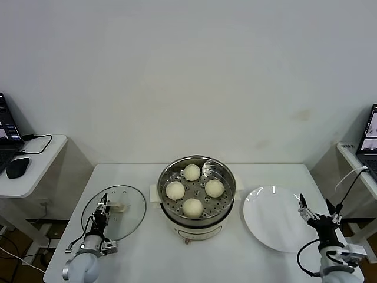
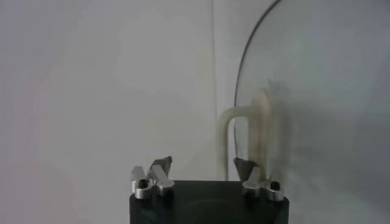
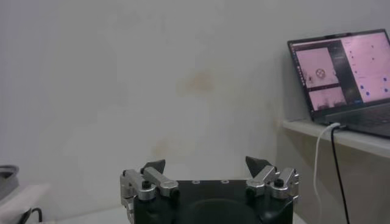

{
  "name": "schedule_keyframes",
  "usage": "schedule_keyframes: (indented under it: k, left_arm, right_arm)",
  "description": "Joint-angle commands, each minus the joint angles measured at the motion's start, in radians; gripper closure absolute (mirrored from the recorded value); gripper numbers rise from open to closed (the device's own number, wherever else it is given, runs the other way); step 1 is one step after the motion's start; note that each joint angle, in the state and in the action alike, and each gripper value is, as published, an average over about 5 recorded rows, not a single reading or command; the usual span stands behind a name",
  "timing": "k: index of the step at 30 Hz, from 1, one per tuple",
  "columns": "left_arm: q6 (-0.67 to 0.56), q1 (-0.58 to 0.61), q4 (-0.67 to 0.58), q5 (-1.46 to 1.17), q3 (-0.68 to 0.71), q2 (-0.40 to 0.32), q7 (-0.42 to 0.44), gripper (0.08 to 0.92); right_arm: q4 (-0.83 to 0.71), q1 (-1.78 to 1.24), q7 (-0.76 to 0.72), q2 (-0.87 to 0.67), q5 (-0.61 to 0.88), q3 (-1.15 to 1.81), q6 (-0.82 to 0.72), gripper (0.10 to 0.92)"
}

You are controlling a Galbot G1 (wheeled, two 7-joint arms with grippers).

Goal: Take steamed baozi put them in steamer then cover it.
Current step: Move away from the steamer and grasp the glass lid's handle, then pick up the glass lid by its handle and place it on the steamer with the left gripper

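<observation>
Four cream-white steamed baozi [image 1: 192, 172] lie in the shiny steamer [image 1: 230, 177] on its cream pot base at the table's middle. To its left the round glass lid [image 1: 133, 219] lies flat, its cream handle [image 1: 122, 207] up. My left gripper [image 1: 103, 208] hovers low over the lid's left part, at the handle. In the left wrist view the left gripper [image 2: 203, 165] has its fingers partly apart with the outer bar of the lid's handle [image 2: 247, 122] between them, near one fingertip [image 2: 245, 165]. My right gripper [image 1: 321, 207] [image 3: 205, 163] waits open at the table's right edge.
A flat white plate [image 1: 277, 227] lies right of the steamer, close to the right gripper. Side tables with laptops [image 3: 341, 73] stand on both sides; the left one [image 1: 41, 159] holds a black mouse [image 1: 17, 168]. A cable [image 1: 347, 186] hangs near the right arm.
</observation>
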Motion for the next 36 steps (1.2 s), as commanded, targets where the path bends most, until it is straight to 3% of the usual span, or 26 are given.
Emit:
schedule_keyframes:
  k: [1,12,18,27,36]
  left_arm:
    - [-0.009,-0.005,0.032,0.0,0.0,0.002,-0.019,0.554]
    - [-0.015,-0.002,0.011,-0.013,-0.002,-0.001,-0.043,0.852]
    - [0.042,0.054,-0.152,-0.065,-0.008,0.0,0.011,0.866]
    - [0.249,0.179,-0.461,-0.038,-0.011,-0.029,0.106,0.866]
    - [0.353,0.255,-0.558,0.027,-0.035,-0.004,0.109,0.866]
  right_arm:
    - [0.002,-0.002,-0.001,0.001,-0.001,0.002,0.0,0.203]
    - [0.021,-0.017,-0.002,-0.002,-0.001,0.012,-0.002,0.203]
    - [0.023,-0.013,-0.002,-0.001,0.0,0.009,-0.005,0.203]
    - [0.025,0.003,-0.002,-0.003,0.013,0.003,-0.01,0.203]
    - [0.038,0.001,-0.002,-0.008,0.029,-0.002,-0.014,0.203]
